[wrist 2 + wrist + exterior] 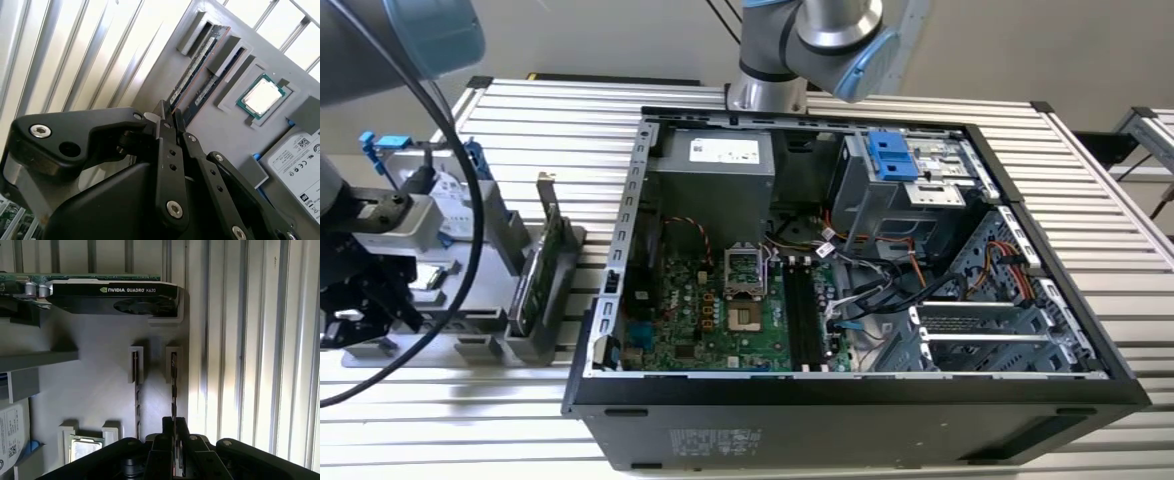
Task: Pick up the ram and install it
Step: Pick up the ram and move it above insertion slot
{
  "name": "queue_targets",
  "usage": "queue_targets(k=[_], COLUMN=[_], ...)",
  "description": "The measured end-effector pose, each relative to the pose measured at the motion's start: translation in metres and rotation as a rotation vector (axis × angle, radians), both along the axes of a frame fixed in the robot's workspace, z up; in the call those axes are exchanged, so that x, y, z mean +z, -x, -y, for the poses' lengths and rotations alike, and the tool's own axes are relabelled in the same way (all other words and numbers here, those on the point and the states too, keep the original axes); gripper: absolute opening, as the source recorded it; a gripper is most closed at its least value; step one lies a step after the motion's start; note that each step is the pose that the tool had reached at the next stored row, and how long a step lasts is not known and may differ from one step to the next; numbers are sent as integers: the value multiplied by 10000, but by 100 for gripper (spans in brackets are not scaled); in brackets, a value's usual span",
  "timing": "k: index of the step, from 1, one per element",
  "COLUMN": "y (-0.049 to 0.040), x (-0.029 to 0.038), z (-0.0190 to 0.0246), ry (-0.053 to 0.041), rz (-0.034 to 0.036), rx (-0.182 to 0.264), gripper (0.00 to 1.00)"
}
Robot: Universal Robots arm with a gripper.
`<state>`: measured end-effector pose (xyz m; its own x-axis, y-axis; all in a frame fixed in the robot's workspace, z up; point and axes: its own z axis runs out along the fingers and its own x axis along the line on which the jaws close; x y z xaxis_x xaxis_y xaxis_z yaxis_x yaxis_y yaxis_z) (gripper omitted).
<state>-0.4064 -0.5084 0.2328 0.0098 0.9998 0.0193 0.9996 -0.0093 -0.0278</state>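
The ram (173, 385) is a thin dark stick standing on edge in a slot of the grey holder plate (100, 385); in the second wrist view it is the ram (192, 75). My gripper (174, 421) sits over its near end, the two black fingers (182, 427) drawn close with the stick's edge between them. In the second wrist view the gripper (169, 111) has its narrow tips at the end of that stick. In the exterior view the gripper (360, 300) hangs over the holder at the exterior view's left.
A second stick (135, 385) stands in the neighbouring slot. On the holder there are also a graphics card (115, 292), a processor (261, 95) and a hard drive (297, 165). The open computer case (854, 390) with its motherboard (707, 300) lies at the exterior view's right.
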Motion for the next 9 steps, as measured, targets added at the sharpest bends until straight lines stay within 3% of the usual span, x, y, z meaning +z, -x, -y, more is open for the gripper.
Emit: queue_targets(k=[9], y=[0], x=[49], z=[0], ry=[0], rz=[0], rx=[0], gripper=[0])
